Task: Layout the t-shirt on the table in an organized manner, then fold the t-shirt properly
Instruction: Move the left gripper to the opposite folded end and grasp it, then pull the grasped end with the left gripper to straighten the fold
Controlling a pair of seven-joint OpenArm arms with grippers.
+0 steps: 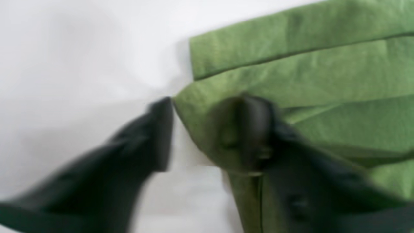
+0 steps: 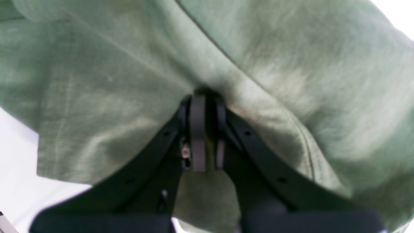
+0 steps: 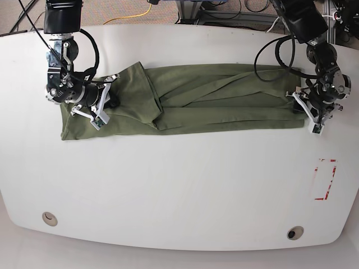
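White table (image 3: 179, 190), t-shirt (image 3: 224, 95) apparently folded lengthwise.

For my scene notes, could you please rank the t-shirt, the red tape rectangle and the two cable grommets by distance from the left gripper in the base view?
From the left gripper:
1. t-shirt, at its fingers.
2. red tape rectangle, just below it.
3. right-hand grommet, near the front edge.
4. left-hand grommet, across the table.

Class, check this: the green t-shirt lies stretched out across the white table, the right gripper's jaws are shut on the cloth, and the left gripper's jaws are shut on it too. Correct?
Not quite. The left gripper has its jaws open, straddling the t-shirt edge, as the left wrist view shows. The right gripper is shut on the cloth, stretched across the table.
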